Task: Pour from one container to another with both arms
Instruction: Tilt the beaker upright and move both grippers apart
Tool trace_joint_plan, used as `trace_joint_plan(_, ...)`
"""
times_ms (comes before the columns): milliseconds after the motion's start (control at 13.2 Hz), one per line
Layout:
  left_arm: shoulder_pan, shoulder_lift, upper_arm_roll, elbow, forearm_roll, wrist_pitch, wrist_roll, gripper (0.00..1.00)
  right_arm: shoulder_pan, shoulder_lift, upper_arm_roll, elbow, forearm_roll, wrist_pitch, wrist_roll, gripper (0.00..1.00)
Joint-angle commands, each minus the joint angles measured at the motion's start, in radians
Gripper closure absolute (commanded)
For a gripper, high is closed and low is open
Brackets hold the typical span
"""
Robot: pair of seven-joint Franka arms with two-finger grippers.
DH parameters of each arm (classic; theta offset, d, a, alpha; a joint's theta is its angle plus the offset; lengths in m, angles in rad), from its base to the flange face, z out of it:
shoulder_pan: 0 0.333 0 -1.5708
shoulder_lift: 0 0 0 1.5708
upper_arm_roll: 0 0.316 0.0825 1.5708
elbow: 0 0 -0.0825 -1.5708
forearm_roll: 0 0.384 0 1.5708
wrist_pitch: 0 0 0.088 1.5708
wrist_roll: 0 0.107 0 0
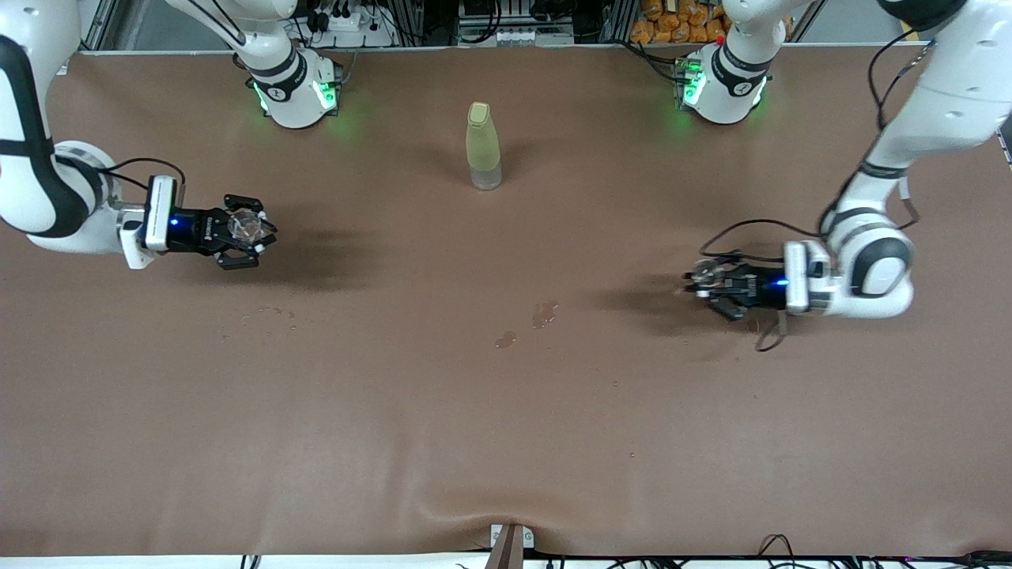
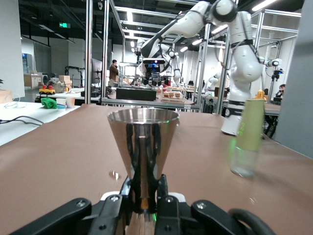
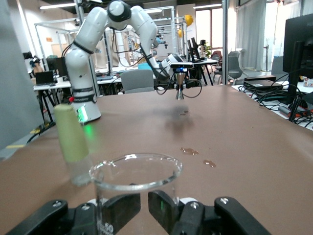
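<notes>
While our left gripper [image 2: 144, 208] pinches the narrow foot of the silver cup [image 2: 143, 152], a mirror-bright cone flaring to a round rim, we hold it upright toward the left arm's end from the yellow-green bottle [image 1: 483, 145]. Our right gripper [image 3: 144, 208] clamps the clear glass cup [image 3: 134, 188], thin-walled and see-through, toward the right arm's end from that bottle, over the brown mat [image 1: 506, 411].
</notes>
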Motion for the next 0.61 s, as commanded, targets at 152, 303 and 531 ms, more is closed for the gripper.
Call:
trace_joint_plan(152,0.202,0.043,0.000,0.042,0.149,-0.044,-0.019,1.00,-0.093,0.224,0.014,0.163,-0.049,-0.086,-0.232,1.00)
trace_joint_plan(303,0.250,0.097,0.003,0.092,0.204,-0.044,-0.008,1.00,-0.110,0.306,0.014,0.219,-0.050,-0.115,-0.312,1.00)
trace_joint_plan(531,0.250,0.170,0.006,0.160,0.202,-0.044,-0.023,1.00,-0.122,0.398,0.014,0.281,-0.055,-0.115,-0.404,1.00)
